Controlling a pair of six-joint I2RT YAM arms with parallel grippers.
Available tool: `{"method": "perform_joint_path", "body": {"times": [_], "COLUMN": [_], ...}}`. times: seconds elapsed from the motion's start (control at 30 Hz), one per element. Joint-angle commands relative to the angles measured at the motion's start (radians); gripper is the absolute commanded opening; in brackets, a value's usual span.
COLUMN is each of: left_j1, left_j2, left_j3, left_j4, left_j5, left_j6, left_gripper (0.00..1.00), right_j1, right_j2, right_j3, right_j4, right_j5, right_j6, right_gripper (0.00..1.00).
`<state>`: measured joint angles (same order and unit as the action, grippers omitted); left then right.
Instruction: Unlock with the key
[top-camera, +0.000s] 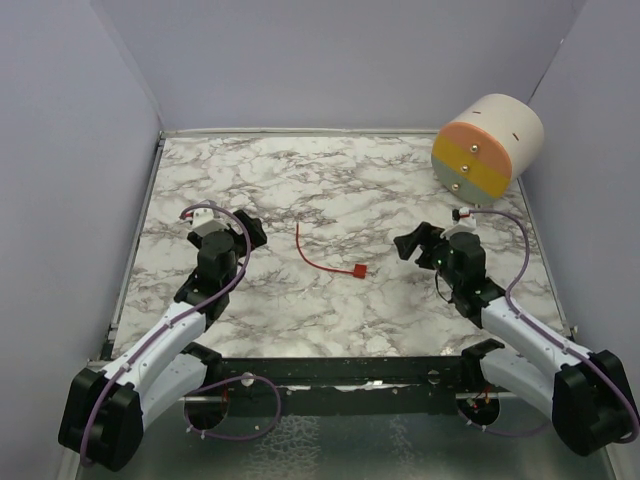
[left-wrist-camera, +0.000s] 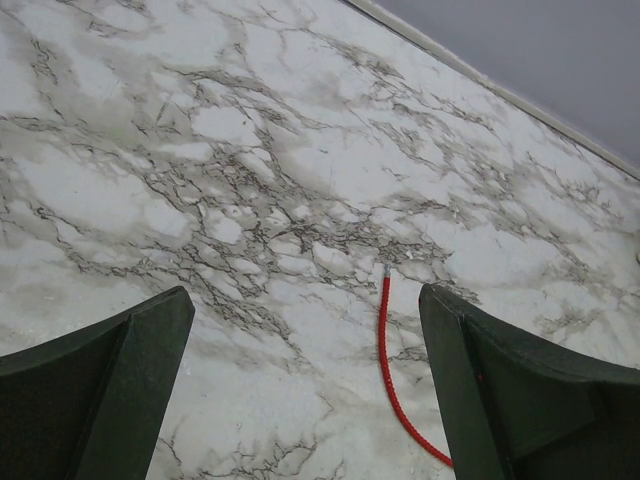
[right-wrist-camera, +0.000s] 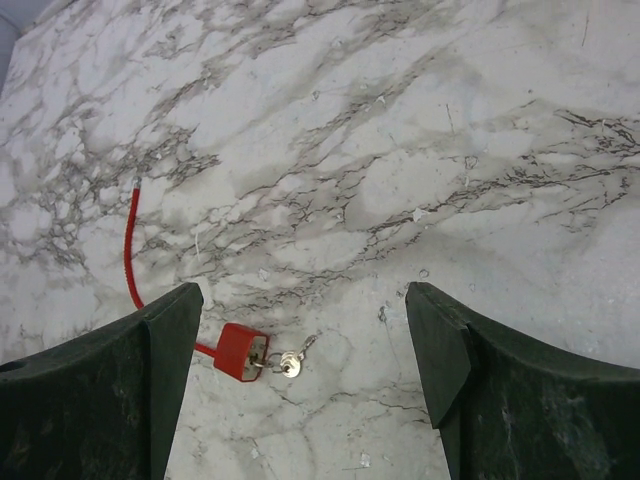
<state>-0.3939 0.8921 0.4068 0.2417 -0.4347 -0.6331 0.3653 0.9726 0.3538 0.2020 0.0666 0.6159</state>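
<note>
Left gripper (left-wrist-camera: 305, 305) and right gripper (right-wrist-camera: 300, 300) nearest us, both spread wide, nothing held.
We find the red padlock (right-wrist-camera: 240, 351) flat on the marble table (top-camera: 330, 180), centre of the top frame, between the arms and apart from both. A small key (right-wrist-camera: 290, 366) lies just beside its right side. The red cable (left-wrist-camera: 385, 345) runs up-left from the body. A tan, orange and yellow drum (top-camera: 487, 148) sits upper right.

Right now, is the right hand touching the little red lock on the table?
Apart. The top view shows bare table between the right hand and the red lock. The hand's fingers are open and hold nothing.
</note>
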Motion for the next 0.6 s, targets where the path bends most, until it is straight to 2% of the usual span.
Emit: {"method": "perform_joint_path", "body": {"times": [0.0,0.3,0.57], "left_j1": [0.002,0.002,0.003], "left_j2": [-0.019,-0.008,-0.003], "left_j3": [-0.006,-0.001,-0.013], "left_j4": [0.036,0.039,0.047], "left_j5": [0.003,0.021,0.04], "left_j6": [0.012,0.007,-0.005], "left_gripper": [0.99,0.99,0.99], "right_j1": [-0.002,-0.002,-0.002], "right_j2": [-0.045,-0.049,-0.143], "right_j3": [-0.005,-0.004,-0.04], "right_j4": [0.013,-0.002,-0.04], "right_j5": [0.037,0.03,0.055], "right_j6": [-0.007,-0.007,-0.007], "right_gripper": [0.84,0.84,0.84]}}
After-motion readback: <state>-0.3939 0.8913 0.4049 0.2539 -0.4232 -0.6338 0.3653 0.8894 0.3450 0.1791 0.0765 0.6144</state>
